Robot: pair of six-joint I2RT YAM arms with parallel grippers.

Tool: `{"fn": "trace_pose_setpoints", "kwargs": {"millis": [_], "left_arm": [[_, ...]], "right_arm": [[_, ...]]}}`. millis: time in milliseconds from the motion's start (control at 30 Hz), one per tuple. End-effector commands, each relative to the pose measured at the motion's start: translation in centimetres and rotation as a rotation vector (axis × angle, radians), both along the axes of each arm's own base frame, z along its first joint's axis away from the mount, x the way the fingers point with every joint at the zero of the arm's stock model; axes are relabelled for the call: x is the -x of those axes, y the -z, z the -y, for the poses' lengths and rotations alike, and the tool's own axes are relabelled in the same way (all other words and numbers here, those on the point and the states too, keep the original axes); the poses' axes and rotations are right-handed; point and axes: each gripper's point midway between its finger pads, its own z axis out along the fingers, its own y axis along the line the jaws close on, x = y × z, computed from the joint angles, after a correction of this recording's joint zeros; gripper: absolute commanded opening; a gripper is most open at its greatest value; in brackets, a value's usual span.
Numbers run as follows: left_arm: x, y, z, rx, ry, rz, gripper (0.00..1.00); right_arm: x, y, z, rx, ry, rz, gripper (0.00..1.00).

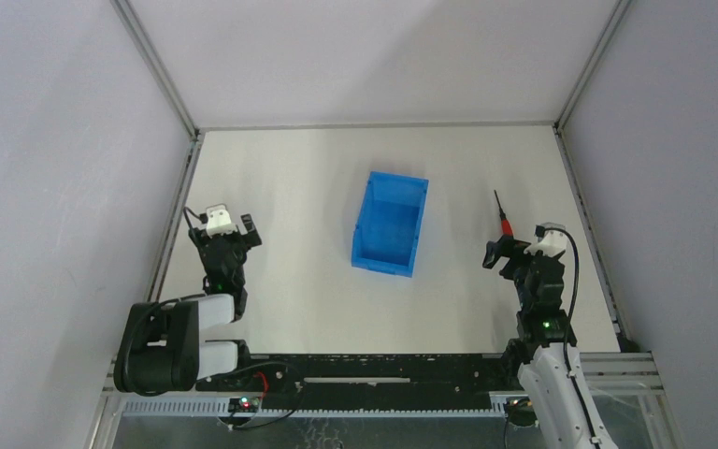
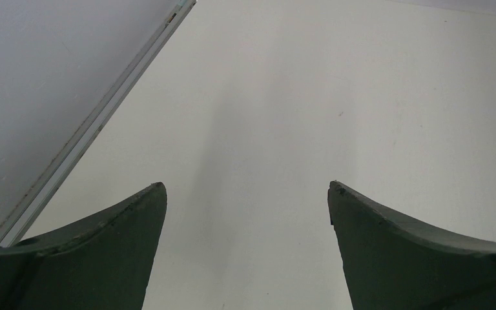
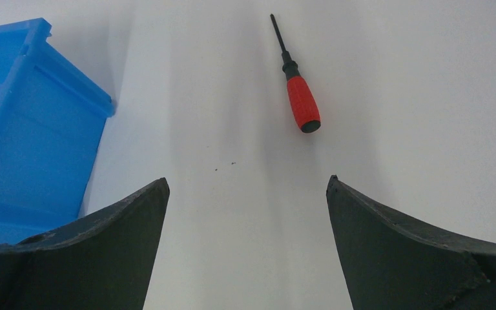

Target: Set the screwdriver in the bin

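The screwdriver [image 3: 290, 68] lies flat on the bench [image 1: 290, 187], close to the right edge and about midway between the near and far edges. Its red handle points toward the near edge and its thin black shaft toward the far edge, leaning slightly left. Nothing touches it. The right gripper [image 3: 247, 181] hovers just on the near side of the handle's butt with its jaws spread wide and nothing between them. In the wrist view the handle sits a little right of the gap's centre.

We judge that the step in hand is the reach for the pick-up. To do it well, we would shift slightly toward the right edge so the handle sits midway between the jaws. We would then move forward over the thick red part and descend until the tips straddle it. We would close across the handle, not on the slim shaft, which could roll or slip out.

The bin [image 1: 390, 224] stands at the middle of the bench, well apart from the tool on its right, and we see nothing inside it.

The left gripper [image 2: 247, 184] waits near the left edge, jaws parted over bare surface, holding nothing.
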Motion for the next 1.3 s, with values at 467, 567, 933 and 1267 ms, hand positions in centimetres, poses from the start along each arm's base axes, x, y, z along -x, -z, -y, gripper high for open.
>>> {"fn": "trace_pose_setpoints", "kwargs": {"millis": [467, 567, 933, 1267], "left_arm": [[-1.2, -3.1, 0.0, -0.012, 0.009, 0.102, 1.00], [-1.1, -3.0, 0.0, -0.012, 0.010, 0.101, 1.00], [-1.1, -3.0, 0.0, -0.012, 0.010, 0.100, 1.00], [-1.1, -3.0, 0.0, -0.012, 0.009, 0.101, 1.00]], "right_arm": [[-6.0, -6.2, 1.4, 0.125, 0.002, -0.321, 1.00], [-7.8, -4.9, 2.5, 0.167, 0.000, -0.502, 0.99], [-12.6, 3.7, 4.5, 0.135, -0.095, -0.857, 0.93], [-11.3, 10.5, 5.2, 0.138, -0.076, -1.046, 0.65]]}}
